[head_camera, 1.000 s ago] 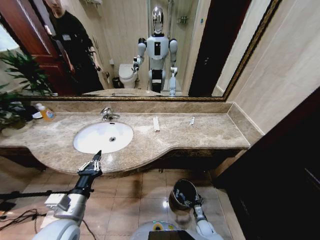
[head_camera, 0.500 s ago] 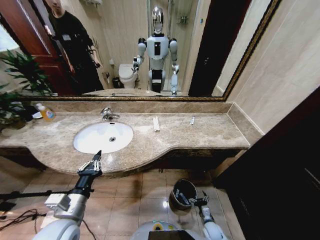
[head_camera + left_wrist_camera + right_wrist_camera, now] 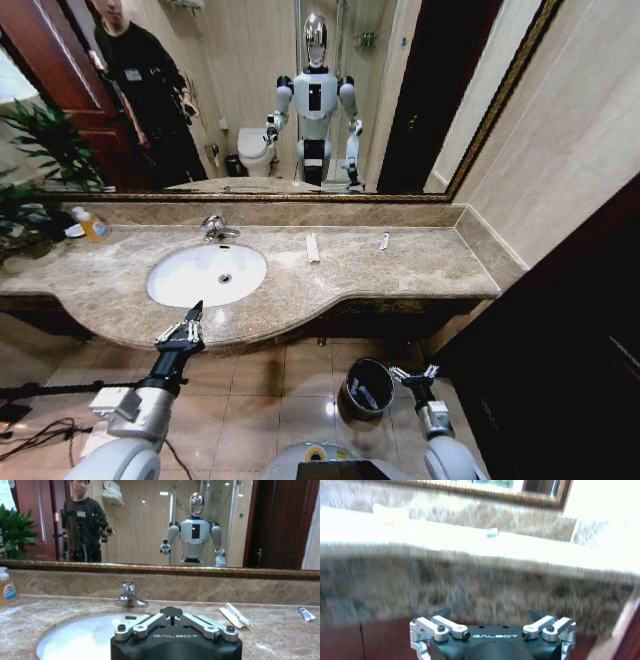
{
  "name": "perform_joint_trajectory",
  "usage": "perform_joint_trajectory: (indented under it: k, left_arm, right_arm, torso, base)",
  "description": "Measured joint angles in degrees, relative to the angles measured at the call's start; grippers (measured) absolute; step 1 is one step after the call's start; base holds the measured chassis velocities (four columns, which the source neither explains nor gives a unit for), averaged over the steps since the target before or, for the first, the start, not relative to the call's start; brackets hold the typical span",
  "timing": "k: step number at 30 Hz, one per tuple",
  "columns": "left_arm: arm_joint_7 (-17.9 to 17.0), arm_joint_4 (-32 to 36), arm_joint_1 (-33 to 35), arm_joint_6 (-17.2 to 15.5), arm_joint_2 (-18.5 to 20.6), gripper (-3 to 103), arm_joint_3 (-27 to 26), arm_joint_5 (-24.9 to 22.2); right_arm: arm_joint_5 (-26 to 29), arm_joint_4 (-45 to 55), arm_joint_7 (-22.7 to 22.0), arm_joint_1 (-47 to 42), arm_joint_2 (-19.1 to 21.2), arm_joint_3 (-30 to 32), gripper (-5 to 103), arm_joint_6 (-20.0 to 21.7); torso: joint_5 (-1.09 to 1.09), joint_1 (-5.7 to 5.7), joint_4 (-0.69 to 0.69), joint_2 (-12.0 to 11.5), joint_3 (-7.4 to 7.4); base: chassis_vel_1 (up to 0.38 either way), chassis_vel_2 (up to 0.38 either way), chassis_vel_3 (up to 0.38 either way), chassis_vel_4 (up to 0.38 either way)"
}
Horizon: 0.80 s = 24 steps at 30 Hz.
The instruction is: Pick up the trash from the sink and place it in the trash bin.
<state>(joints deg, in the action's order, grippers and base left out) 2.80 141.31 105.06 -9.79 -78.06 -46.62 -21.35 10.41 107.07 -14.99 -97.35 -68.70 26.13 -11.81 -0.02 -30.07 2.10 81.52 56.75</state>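
Polished beige marble countertop (image 3: 350,270), glossy white sink (image 3: 206,274) (chrome faucet (image 3: 214,229)), dark glossy trash bin (image 3: 366,388)

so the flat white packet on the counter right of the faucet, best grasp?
The flat white packet lies flat on the countertop, long axis running front to back. Probably come from straight above and pinch across its narrow width near the middle; it is too thin for a side approach.
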Motion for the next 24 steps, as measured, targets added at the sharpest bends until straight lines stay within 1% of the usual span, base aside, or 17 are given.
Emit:
perform_joint_trajectory:
  k: [2, 4, 5, 6, 7, 9, 10, 11, 12, 15, 16, 18, 20, 23, 24]
  left_arm:
    - [-0.01, 0.00, 0.00, 0.00, 0.00, 0, 0.00, 0.00]
    - [-0.01, 0.00, 0.00, 0.00, 0.00, 0, 0.00, 0.00]
    - [-0.01, 0.00, 0.00, 0.00, 0.00, 0, 0.00, 0.00]
    - [-0.01, 0.00, 0.00, 0.00, 0.00, 0, 0.00, 0.00]
    - [-0.01, 0.00, 0.00, 0.00, 0.00, 0, 0.00, 0.00]
    - [-0.01, 0.00, 0.00, 0.00, 0.00, 0, 0.00, 0.00]
    - [-0.01, 0.00, 0.00, 0.00, 0.00, 0, 0.00, 0.00]
    - [-0.01, 0.00, 0.00, 0.00, 0.00, 0, 0.00, 0.00]
    - [-0.01, 0.00, 0.00, 0.00, 0.00, 0, 0.00, 0.00]
    - [-0.01, 0.00, 0.00, 0.00, 0.00, 0, 0.00, 0.00]
    - [-0.01, 0.00, 0.00, 0.00, 0.00, 0, 0.00, 0.00]
    - [-0.01, 0.00, 0.00, 0.00, 0.00, 0, 0.00, 0.00]
    - [-0.01, 0.00, 0.00, 0.00, 0.00, 0, 0.00, 0.00]
    - [-0.01, 0.00, 0.00, 0.00, 0.00, 0, 0.00, 0.00]
    - [-0.01, 0.00, 0.00, 0.00, 0.00, 0, 0.00, 0.00]
  right_arm:
    - [0.74, 3.28, -0.50, 1.35, -0.02, -0.02, 100, 2.10]
    - [1.51, 5.36, -0.85, 5.02, -0.20, -0.61, 100, 5.32]
    - [1.51, 5.36, -0.85, 5.02, -0.20, -0.61, 100, 5.32]
    - [2.31, 5.96, -0.91, 7.41, -0.29, -1.29, 100, 7.28]
    - [2.31, 5.96, -0.91, 7.41, -0.29, -1.29, 100, 7.28]
    - [4.93, 6.73, -1.36, 12.05, -0.38, -3.23, 100, 11.71]
    - [5.85, 6.79, -1.69, 13.62, -0.38, -3.88, 100, 13.15]
    - [6.57, 6.77, -2.04, 15.36, -0.38, -4.51, 100, 14.49]
    - [6.57, 6.77, -2.04, 15.36, -0.38, -4.51, 100, 14.49]
    - [8.58, 4.98, -2.42, 21.57, -0.18, -5.98, 100, 18.37]
    - [8.58, 4.98, -2.42, 21.57, -0.18, -5.98, 100, 18.37]
    - [9.97, 3.58, -2.63, 24.97, 0.09, -6.57, 100, 20.26]
    - [10.51, 2.90, -2.72, 26.40, 0.30, -6.86, 100, 20.87]
    - [12.94, -2.12, -2.71, 33.63, 1.32, -8.65, 100, 22.82]
    - [12.94, -2.12, -2.71, 33.63, 1.32, -8.65, 100, 22.82]
  torso:
    - [0.01, 0.00, 0.00, 0.00, 0.00]
    - [0.01, 0.00, 0.01, 0.00, 0.00]
    - [0.01, 0.00, 0.01, 0.00, 0.00]
    - [0.02, -0.01, 0.01, 0.00, 0.00]
    - [0.02, -0.01, 0.01, 0.00, 0.00]
    - [0.02, -0.01, 0.02, 0.00, 0.01]
    - [0.02, -0.01, 0.01, 0.00, 0.01]
    - [0.01, -0.01, 0.01, 0.00, 0.01]
    - [0.01, -0.01, 0.01, 0.00, 0.01]
    - [0.02, -0.01, 0.01, 0.00, 0.01]
    - [0.02, -0.01, 0.01, 0.00, 0.01]
    - [0.02, -0.01, 0.01, 0.00, 0.01]
    - [0.01, -0.01, 0.01, 0.00, 0.01]
    - [0.02, -0.01, 0.01, 0.00, 0.01]
    - [0.02, -0.01, 0.01, 0.00, 0.01]
  base:
    - [0.000, 0.000, 0.000, 0.000]
    - [0.000, 0.000, 0.000, 0.000]
    - [0.000, 0.000, 0.000, 0.000]
    - [0.000, 0.000, 0.000, 0.000]
    - [0.000, 0.000, 0.000, 0.000]
    - [0.000, 0.000, 0.000, 0.000]
    - [0.000, 0.000, 0.000, 0.000]
    - [0.000, 0.000, 0.000, 0.000]
    - [0.000, 0.000, 0.000, 0.000]
    - [0.000, 0.000, 0.000, 0.000]
    - [0.000, 0.000, 0.000, 0.000]
    - [0.000, 0.000, 0.000, 0.000]
    - [0.000, 0.000, 0.000, 0.000]
    - [0.000, 0.000, 0.000, 0.000]
    - [0.000, 0.000, 0.000, 0.000]
